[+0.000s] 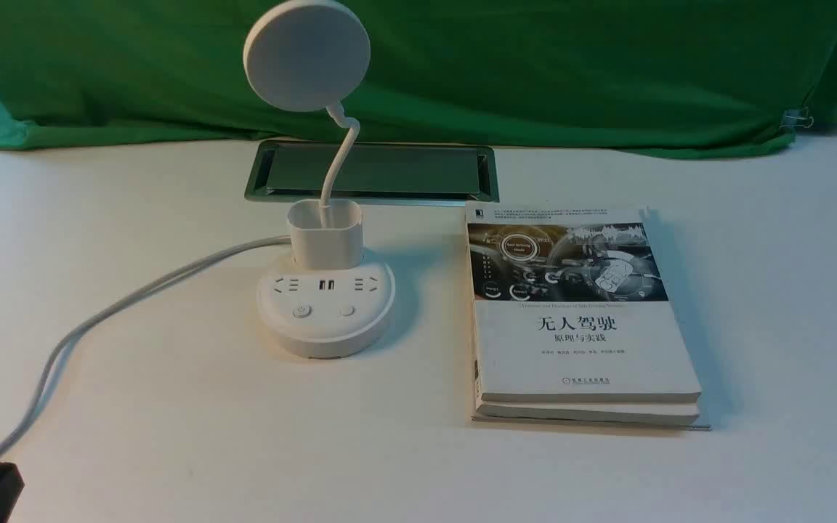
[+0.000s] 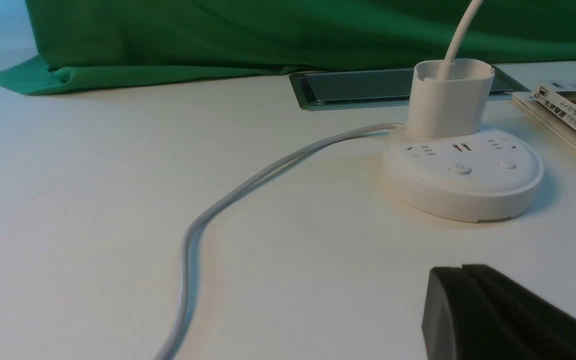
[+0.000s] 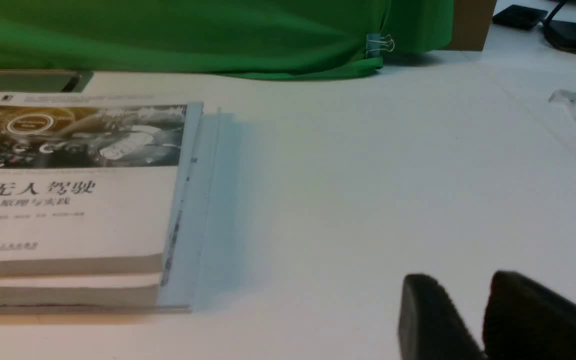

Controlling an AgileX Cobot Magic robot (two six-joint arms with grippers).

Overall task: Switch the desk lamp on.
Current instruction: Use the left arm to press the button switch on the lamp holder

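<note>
Black tapered left gripper fingertips point(image 2: 460, 270) press together; the right gripper's blurred black tips point(image 3: 463, 280) stand slightly apart. Left of the stacked paperback books point(image 1: 585, 349), the white round-headed desk lamp point(image 1: 328, 305) looks unlit. Likely starting step: bring the closed left fingertips over its power button point(image 1: 302, 311).

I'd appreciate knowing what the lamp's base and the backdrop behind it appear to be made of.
Lamp base: likely satin white plastic, given its smooth moulded edges and soft sheen. Backdrop: matte green cloth, judging by its loose folds; the fibre is unclear.
</note>
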